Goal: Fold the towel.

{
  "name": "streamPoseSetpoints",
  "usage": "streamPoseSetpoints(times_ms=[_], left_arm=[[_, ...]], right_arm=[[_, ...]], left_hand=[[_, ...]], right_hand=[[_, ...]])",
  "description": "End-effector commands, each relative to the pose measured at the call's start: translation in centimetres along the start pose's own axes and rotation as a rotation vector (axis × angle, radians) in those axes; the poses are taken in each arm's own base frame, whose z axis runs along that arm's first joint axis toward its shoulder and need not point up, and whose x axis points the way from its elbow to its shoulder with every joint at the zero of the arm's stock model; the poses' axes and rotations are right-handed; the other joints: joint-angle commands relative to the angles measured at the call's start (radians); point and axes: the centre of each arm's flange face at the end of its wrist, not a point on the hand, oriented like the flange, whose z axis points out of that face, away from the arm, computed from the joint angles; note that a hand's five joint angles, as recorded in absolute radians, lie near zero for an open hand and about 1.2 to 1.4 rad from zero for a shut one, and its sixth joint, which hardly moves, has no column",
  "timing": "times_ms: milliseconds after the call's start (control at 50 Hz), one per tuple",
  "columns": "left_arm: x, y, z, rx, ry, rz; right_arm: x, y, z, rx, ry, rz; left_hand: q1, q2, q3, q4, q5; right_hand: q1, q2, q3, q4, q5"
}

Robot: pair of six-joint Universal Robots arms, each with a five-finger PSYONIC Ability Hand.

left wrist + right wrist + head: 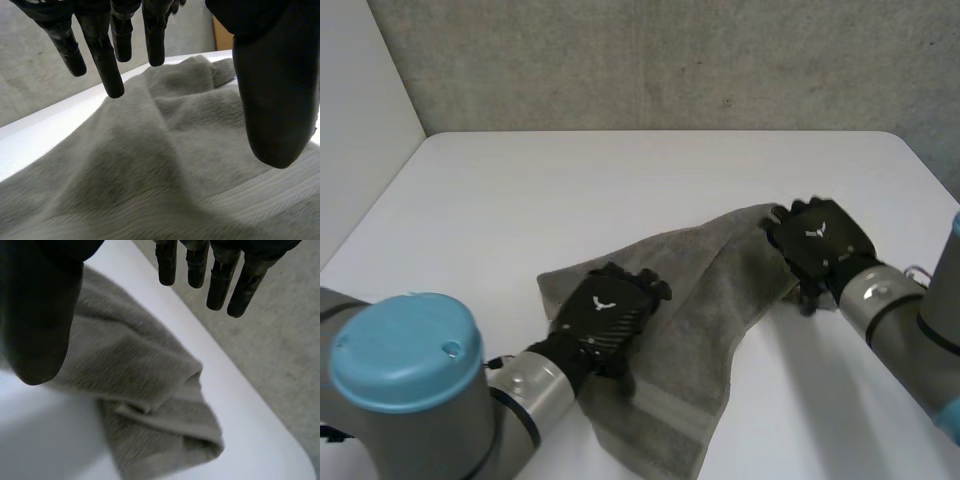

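Note:
A grey towel (pixel 690 330) lies rumpled and partly folded on the white table (pixel 620 190), running from the near middle toward the right. My left hand (pixel 605 310) rests over its left part, fingers (pixel 107 60) straight and spread above the cloth (pixel 165 165), holding nothing. My right hand (pixel 820 240) hovers at the towel's far right corner. Its fingers (pixel 220 282) are straight and apart from the thumb, with the folded corner (pixel 165 410) lying loose below the palm.
A grey wall (pixel 670 60) stands behind the table's far edge. Bare tabletop stretches across the far half and to the left of the towel. The table's right edge (pixel 930 170) runs close to my right arm.

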Motion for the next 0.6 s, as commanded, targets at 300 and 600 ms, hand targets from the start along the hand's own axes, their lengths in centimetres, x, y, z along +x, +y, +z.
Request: streamPoseSetpoints(times_ms=[300, 600], left_arm=[[4.6, -0.8, 7.0, -0.052, -0.021, -0.135], [7.0, -0.1, 9.7, -0.023, 0.03, -0.194]], right_arm=[[3.7, 4.0, 0.5, -0.097, 0.118, 0.198], [3.3, 4.4, 0.3, -0.107, 0.112, 0.202]], left_hand=[[-0.017, -0.021, -0.3, -0.03, 0.0], [-0.008, -0.013, -0.292, -0.021, 0.009]], right_hand=[[-0.053, -0.063, -0.065, -0.082, -0.056], [-0.053, -0.063, -0.065, -0.082, -0.056]])
